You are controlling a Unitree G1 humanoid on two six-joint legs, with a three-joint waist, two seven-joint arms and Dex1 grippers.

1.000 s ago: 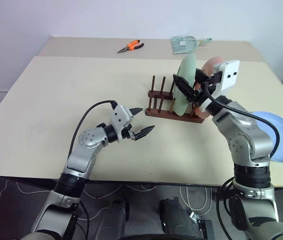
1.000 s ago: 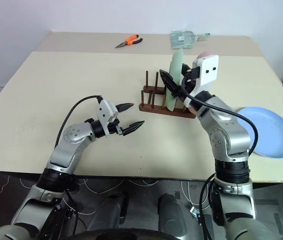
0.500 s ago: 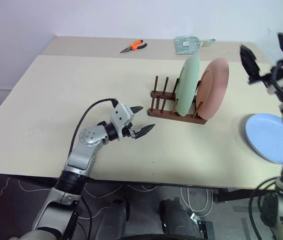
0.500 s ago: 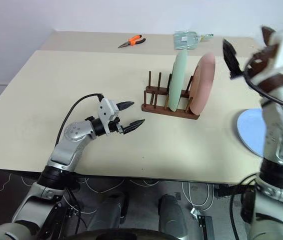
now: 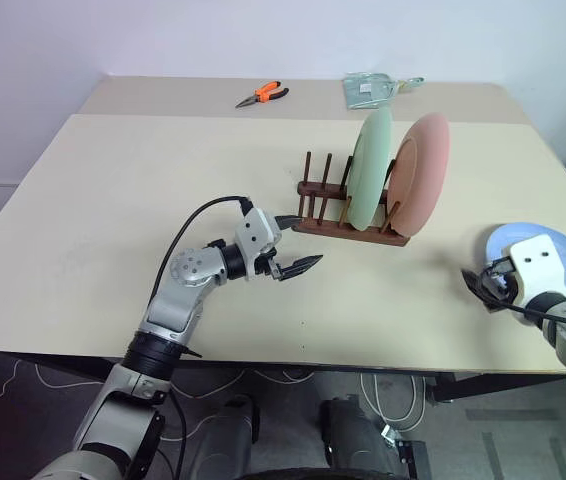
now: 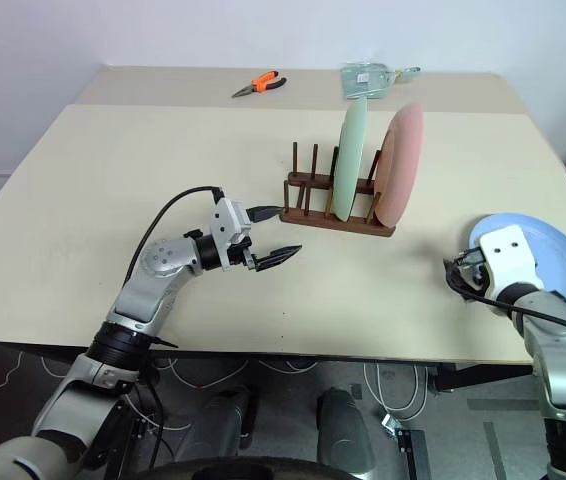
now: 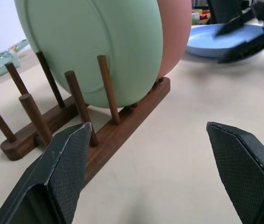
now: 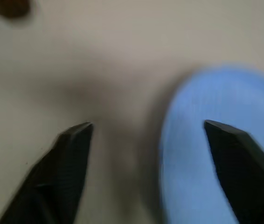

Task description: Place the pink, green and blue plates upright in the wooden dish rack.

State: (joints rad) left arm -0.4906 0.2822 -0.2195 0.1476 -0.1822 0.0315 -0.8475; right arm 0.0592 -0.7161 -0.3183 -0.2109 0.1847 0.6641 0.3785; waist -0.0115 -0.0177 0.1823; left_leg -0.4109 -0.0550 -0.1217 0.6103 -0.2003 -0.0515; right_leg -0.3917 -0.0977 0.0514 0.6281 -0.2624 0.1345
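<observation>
Left gripper (image 5: pixel 294 243) level, fingers apart, empty, just left of dish rack (image 5: pixel 351 222); right gripper (image 8: pixel 146 140) tipped down over blue plate (image 5: pixel 563 268) edge, right of rack, fingers spread, empty

the rack (image 5: pixel 351 222) is dark, smooth wood; the green plate (image 5: pixel 368 170), pink plate (image 5: pixel 423 175) and blue plate (image 6: pixel 548 250) look matt plastic; the desk (image 5: pixel 163 200) is matt beige.
</observation>
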